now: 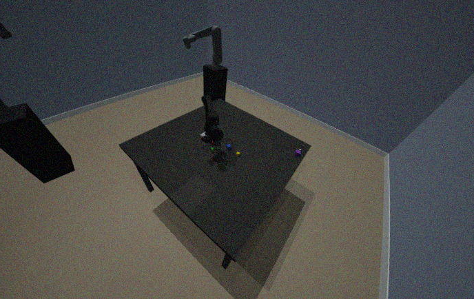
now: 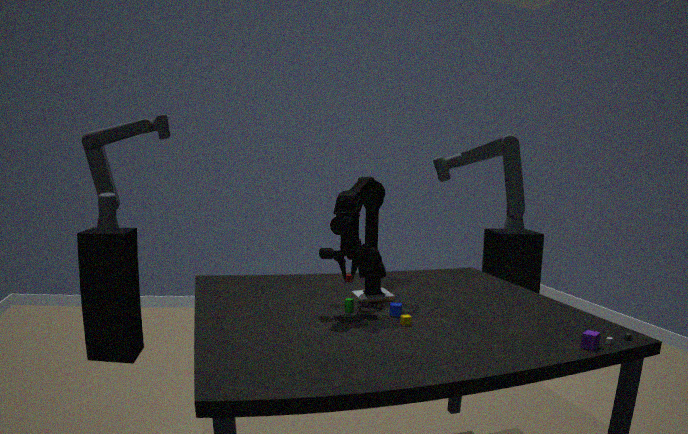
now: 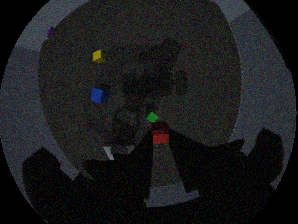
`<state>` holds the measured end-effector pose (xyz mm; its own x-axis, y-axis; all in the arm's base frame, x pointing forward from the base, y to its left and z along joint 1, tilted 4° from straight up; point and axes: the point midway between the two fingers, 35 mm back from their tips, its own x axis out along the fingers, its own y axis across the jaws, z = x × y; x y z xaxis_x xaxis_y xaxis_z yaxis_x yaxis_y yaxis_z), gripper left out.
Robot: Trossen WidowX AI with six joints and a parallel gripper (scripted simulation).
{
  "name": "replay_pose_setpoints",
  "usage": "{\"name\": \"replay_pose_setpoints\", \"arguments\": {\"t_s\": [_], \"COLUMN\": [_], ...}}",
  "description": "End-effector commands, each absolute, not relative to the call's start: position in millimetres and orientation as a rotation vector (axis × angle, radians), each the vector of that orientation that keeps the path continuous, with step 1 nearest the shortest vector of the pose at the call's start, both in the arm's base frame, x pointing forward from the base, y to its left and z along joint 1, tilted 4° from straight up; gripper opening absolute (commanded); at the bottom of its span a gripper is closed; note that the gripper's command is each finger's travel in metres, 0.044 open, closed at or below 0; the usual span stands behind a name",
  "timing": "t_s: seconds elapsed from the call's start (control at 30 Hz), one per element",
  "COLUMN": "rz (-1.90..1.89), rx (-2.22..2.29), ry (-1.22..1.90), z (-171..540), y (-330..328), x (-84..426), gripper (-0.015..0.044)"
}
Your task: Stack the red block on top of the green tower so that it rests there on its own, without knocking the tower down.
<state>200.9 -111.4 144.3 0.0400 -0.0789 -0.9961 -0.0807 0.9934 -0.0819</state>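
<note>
My gripper is shut on the red block. The red block is between the fingertips, in the air above the table. The green tower stands upright on the table. In the exterior view the red block is above the green tower, with a clear gap between them. In the wrist view the tower's top shows just beyond the red block, a little to its left.
A blue block and a yellow block are on the table beside the tower. A purple block is near the table's front right corner, with small pieces beside it.
</note>
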Motion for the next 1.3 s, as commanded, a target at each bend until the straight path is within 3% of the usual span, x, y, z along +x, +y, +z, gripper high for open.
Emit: {"name": "replay_pose_setpoints", "arguments": {"t_s": [0.0,0.6,1.27], "rz": [0.008,0.009,0.009], "rx": [-0.126,-0.126,-0.126], "ry": [1.534,1.535,1.535], "z": [131,84,83], "y": [-111,-113,-113], "x": [200,199,199], "gripper": [0.0000,0.0000,0.0000]}}
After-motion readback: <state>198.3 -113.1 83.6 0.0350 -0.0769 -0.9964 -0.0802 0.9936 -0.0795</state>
